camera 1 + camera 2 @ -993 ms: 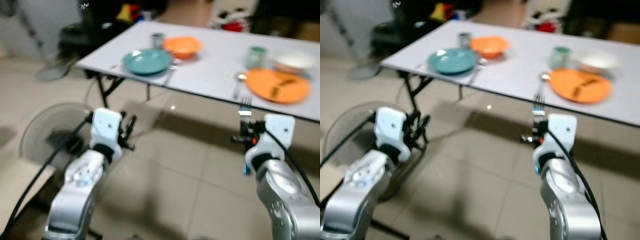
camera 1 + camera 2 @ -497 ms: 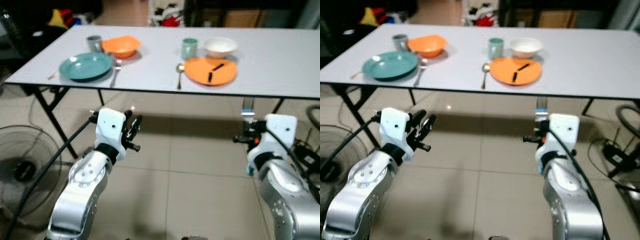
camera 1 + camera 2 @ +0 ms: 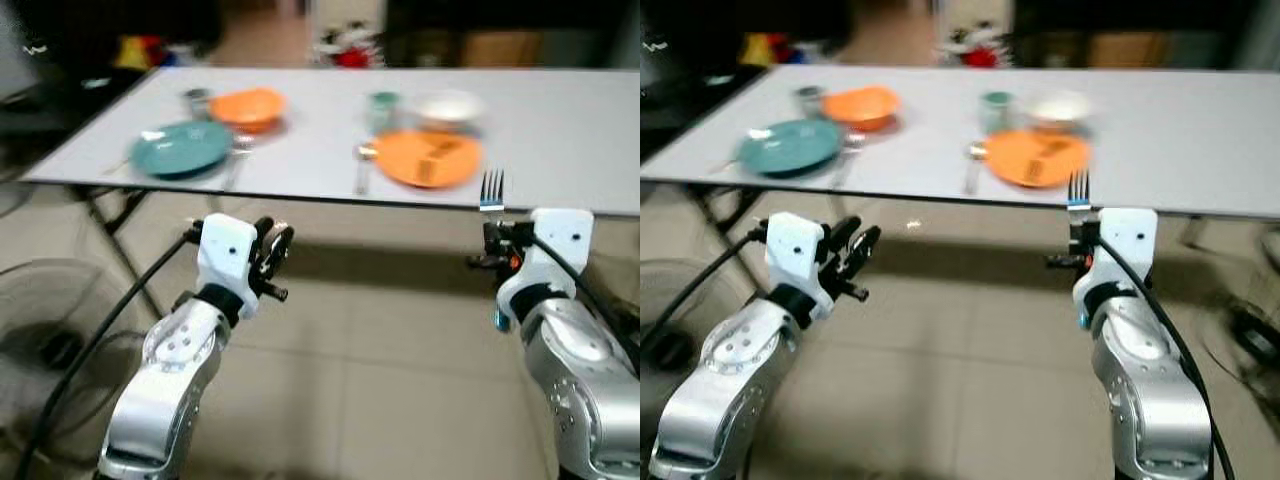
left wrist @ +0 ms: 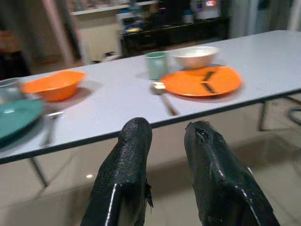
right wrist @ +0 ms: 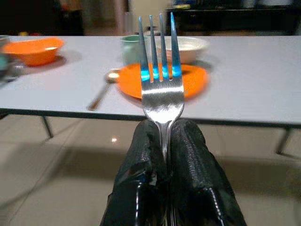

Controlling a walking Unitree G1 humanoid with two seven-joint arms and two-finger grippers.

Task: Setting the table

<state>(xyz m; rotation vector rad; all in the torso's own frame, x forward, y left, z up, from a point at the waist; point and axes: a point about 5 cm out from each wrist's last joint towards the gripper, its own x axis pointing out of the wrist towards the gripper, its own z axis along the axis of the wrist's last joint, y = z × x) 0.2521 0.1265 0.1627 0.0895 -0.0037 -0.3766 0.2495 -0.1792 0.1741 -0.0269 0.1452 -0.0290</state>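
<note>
A long white table [image 3: 570,120] stands ahead. On it sit a teal plate [image 3: 181,148], an orange bowl [image 3: 247,104] and a grey cup [image 3: 197,99], with a fork [image 3: 234,160] beside the plate. Further right lie a spoon [image 3: 362,165], an orange plate [image 3: 428,158], a green cup [image 3: 381,106] and a white bowl [image 3: 448,104]. My right gripper [image 5: 163,129] is shut on a second fork [image 5: 160,70], tines up, short of the table's near edge. My left gripper [image 4: 167,129] is open and holds nothing, also short of the table.
A floor fan [image 3: 40,320] stands low at the left. Black folding table legs [image 3: 110,215] show under the table's left end. Dark furniture and coloured items sit behind the table. Tiled floor [image 3: 380,380] lies between me and the table.
The whole view has swung and shifted, so the camera moved; the table now lies squarely ahead. The right gripper still holds the fork, a little higher in the picture.
</note>
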